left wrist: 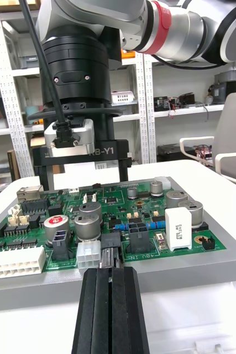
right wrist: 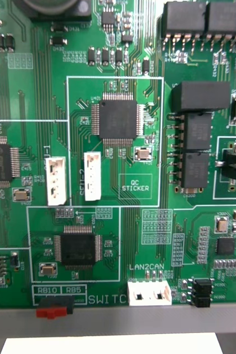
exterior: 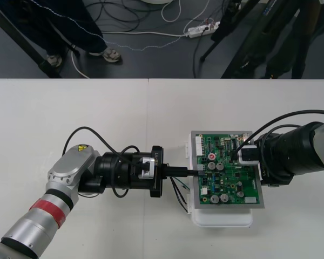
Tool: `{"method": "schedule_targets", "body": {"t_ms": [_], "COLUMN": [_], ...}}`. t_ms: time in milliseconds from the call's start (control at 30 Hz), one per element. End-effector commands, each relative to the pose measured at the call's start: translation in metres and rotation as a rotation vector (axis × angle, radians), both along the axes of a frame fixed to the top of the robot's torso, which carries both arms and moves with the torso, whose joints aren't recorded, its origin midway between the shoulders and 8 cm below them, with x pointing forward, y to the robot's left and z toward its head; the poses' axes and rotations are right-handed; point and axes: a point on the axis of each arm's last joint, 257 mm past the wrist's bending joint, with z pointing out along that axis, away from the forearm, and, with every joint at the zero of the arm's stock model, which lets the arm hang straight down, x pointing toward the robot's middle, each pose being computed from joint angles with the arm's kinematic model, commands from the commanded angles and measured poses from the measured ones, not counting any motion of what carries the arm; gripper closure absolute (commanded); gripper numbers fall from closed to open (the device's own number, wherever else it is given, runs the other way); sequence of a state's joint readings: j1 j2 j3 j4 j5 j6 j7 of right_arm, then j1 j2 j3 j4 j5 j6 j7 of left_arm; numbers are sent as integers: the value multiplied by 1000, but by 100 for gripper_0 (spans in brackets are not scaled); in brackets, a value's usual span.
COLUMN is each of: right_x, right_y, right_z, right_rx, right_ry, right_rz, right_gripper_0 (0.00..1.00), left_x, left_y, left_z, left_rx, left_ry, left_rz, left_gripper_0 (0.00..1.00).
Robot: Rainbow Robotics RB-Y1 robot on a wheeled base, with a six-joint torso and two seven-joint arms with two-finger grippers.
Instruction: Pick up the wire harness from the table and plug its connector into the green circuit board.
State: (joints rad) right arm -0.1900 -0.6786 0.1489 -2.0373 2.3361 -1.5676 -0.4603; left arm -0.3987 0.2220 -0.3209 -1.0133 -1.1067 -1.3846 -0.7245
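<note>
While clenched on the black plug (left wrist: 111, 248) of the wire harness (exterior: 179, 197), left gripper (exterior: 194, 171): level at the green circuit board (exterior: 229, 175), left edge; plug at the edge connector, seating not confirmable; wires trailing over the table (exterior: 97, 118). Right gripper (left wrist: 84, 180): down at the board's far edge, fingers (left wrist: 43, 171) spread, grasping nothing. White base (exterior: 221, 218) beneath. Handling: keep plug square, press straight in, brace board against sliding, release only once flush.

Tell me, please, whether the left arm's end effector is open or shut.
Shut: the left end effector's black fingers stand together, pinching the small black plug at the green circuit board's edge.
</note>
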Motion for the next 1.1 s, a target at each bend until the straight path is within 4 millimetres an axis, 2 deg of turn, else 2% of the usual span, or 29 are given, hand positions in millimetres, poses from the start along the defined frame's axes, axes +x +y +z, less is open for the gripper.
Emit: {"method": "schedule_targets", "body": {"t_ms": [33,567,867,1100], "right_x": [-8,-9,-9,-8], "right_y": [7,9,10,12], "right_z": [-4,-4,-4,-4], "right_rx": [-11,-7,-4,-1], "right_ry": [8,8,9,6], "right_rz": [45,54,55,53], "right_gripper_0": [0,0,0,0], "left_x": [2,-3,-5,-2], "left_y": [-25,-31,-30,-17], "left_z": [30,42,38,28], "left_rx": [-33,-61,-53,-25], "left_ry": [-177,-293,-314,-299], "left_rz": [-27,-38,-39,-28], "left_gripper_0": [100,100,100,100]}}
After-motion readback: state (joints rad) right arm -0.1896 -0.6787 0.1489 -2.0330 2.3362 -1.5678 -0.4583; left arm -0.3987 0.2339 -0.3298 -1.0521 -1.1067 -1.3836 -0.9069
